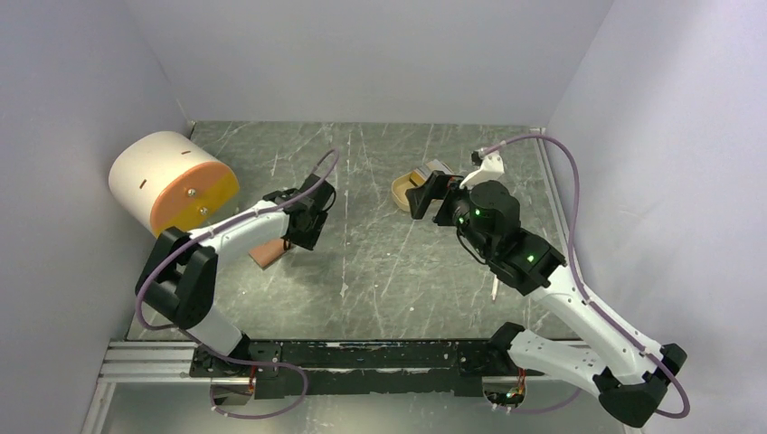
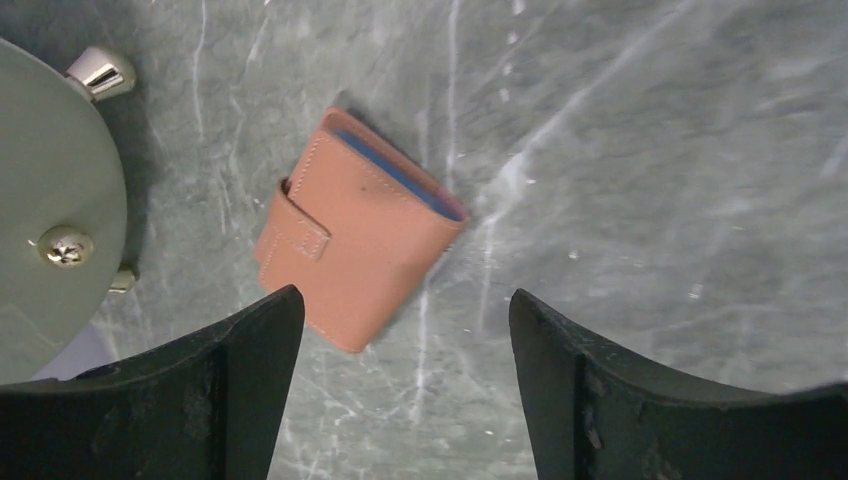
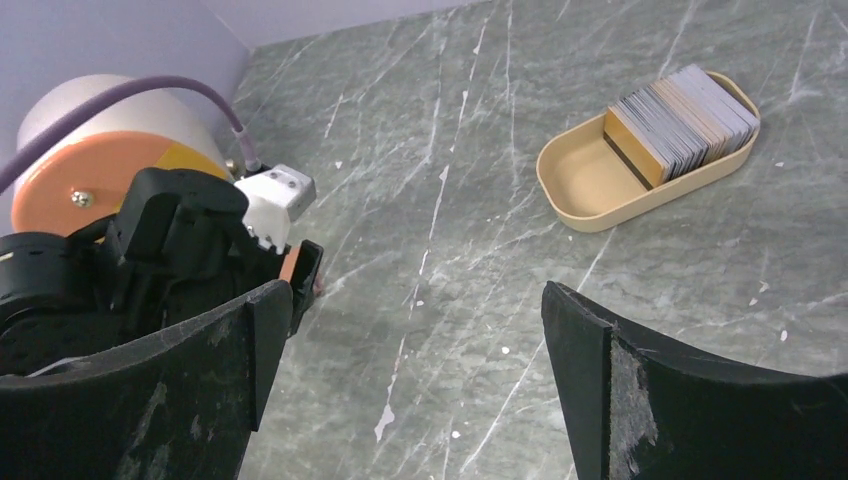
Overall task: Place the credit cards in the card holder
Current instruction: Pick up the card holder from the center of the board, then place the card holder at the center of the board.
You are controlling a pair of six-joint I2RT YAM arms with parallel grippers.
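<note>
- Lying shut on the marble table (image 2: 650,150), the card holder (image 2: 355,230) sits at a slant just ahead of the left gripper (image 2: 405,300), its snap tab (image 2: 300,232) folded over the near-left edge and a thin blue strip showing along the far edge.
- From above, the left arm hides most of the holder; only a pink corner shows.
- The left gripper's jaws stand wide apart and empty, hovering above the holder and touching nothing.
- My reading is that the step in hand is getting hold of the holder so it can be opened.
- To do it well, turn the wrist so the jaws square up with the slanted sides. Come down astride the body, not onto the tab, and leave the tab free.
- The credit cards (image 3: 680,110) stand packed on edge in one end of the beige tray (image 3: 585,195), well apart from the holder on the right side of the table.
- The right gripper (image 3: 415,300) is likewise spread wide and empty, near the tray but not in it.
- Picking one card from so tight a stack probably calls for a fingertip on the outermost card only.
- The white-and-orange drum (image 1: 172,181) sits close to the left of the holder, so the left arm should keep wide of it.
</note>
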